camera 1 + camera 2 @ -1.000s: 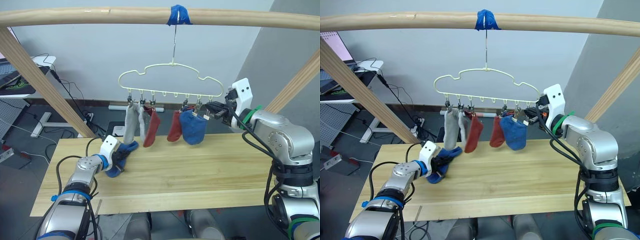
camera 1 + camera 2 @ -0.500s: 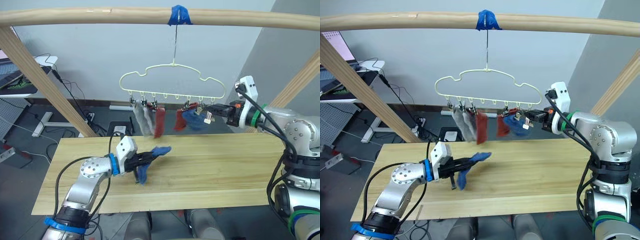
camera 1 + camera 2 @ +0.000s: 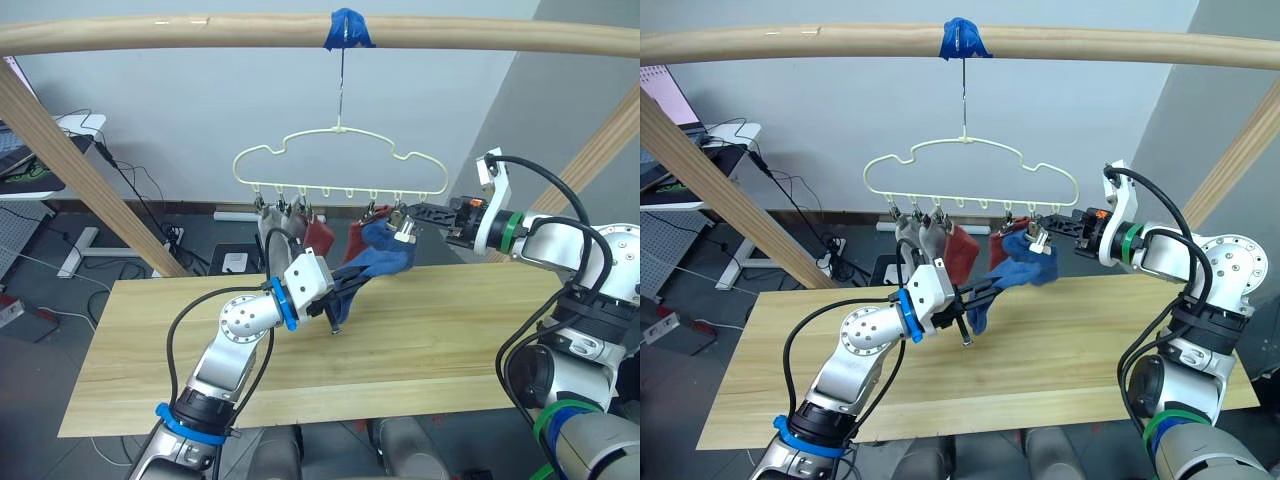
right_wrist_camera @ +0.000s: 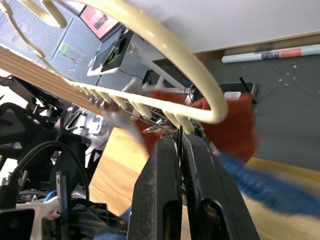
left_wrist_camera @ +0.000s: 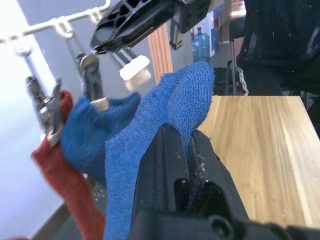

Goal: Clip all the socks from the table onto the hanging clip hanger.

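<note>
The pale-yellow clip hanger [image 3: 340, 160] hangs by its hook from the top pole. On its clips hang two grey socks [image 3: 272, 226], two rust-red socks [image 3: 318, 236] and one blue sock [image 5: 90, 130]. My left gripper [image 3: 352, 283] is shut on another blue sock [image 5: 170, 110]. It holds that sock up above the table [image 3: 450, 330], just under the hanger's right clips and against the hung blue sock. My right gripper [image 3: 412, 213] is at the hanger's right end, shut on the end clip [image 5: 135, 70].
A round wooden top pole [image 3: 200, 30] with blue tape [image 3: 345, 28] carries the hanger. Slanted frame poles stand at the left [image 3: 90, 180] and right [image 3: 590, 160]. Behind the table are a desk [image 3: 40, 160] and floor cables.
My left arm lifted the blue sock off the table's left part and carried it up and right to the hanger's right clips. The right gripper stayed at the end clip. The hung socks swung.
</note>
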`<state>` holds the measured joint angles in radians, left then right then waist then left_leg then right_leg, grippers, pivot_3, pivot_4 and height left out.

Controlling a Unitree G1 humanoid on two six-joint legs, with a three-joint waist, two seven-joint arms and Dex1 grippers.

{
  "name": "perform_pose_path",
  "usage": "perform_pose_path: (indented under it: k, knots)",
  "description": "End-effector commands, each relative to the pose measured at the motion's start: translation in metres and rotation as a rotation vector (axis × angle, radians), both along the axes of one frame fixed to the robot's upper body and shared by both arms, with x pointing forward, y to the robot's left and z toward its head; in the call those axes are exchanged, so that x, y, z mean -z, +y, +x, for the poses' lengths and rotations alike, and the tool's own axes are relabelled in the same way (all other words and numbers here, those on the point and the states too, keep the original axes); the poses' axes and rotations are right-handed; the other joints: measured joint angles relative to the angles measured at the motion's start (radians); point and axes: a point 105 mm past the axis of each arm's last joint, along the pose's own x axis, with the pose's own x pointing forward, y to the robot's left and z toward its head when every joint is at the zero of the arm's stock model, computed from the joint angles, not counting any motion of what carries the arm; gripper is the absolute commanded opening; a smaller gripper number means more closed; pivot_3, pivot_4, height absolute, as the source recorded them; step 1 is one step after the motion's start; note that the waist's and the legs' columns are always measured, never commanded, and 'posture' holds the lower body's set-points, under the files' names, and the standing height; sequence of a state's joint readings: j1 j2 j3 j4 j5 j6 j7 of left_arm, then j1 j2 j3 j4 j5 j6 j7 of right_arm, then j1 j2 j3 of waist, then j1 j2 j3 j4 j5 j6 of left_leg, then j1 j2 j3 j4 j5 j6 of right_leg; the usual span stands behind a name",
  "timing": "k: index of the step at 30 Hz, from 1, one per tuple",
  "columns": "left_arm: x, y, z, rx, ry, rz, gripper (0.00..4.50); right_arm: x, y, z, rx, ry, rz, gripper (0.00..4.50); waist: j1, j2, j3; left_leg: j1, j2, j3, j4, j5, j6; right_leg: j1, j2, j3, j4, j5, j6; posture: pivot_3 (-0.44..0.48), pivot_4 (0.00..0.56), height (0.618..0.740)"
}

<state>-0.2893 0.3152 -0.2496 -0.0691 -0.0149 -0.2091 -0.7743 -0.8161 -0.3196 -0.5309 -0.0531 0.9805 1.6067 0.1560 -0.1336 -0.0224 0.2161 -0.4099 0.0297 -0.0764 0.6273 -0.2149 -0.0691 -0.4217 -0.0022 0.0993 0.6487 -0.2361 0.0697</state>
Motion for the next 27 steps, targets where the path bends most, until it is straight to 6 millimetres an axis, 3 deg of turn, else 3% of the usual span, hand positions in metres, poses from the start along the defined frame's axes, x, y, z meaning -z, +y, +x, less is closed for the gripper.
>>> perform_pose_path:
  k: [1, 27]
  knots:
    - [-0.012, -0.006, -0.001, 0.010, -0.083, -0.018, 0.02, -0.011, 0.001, -0.004, -0.010, -0.034, 0.025, 0.00, -0.005, 0.000, 0.000, 0.000, 0.000, 0.000, 0.000, 0.000, 0.000, 0.000, 0.000, 0.000, 0.000, 0.000, 0.000, -0.155, 0.189, 0.740]
    - [-0.021, -0.005, 0.014, -0.048, -0.208, -0.005, 0.02, -0.010, 0.002, -0.007, -0.007, 0.019, 0.053, 0.00, -0.008, 0.000, 0.000, 0.000, 0.000, 0.000, 0.000, 0.000, 0.000, 0.000, 0.000, 0.000, 0.000, 0.000, 0.000, -0.155, 0.191, 0.740]
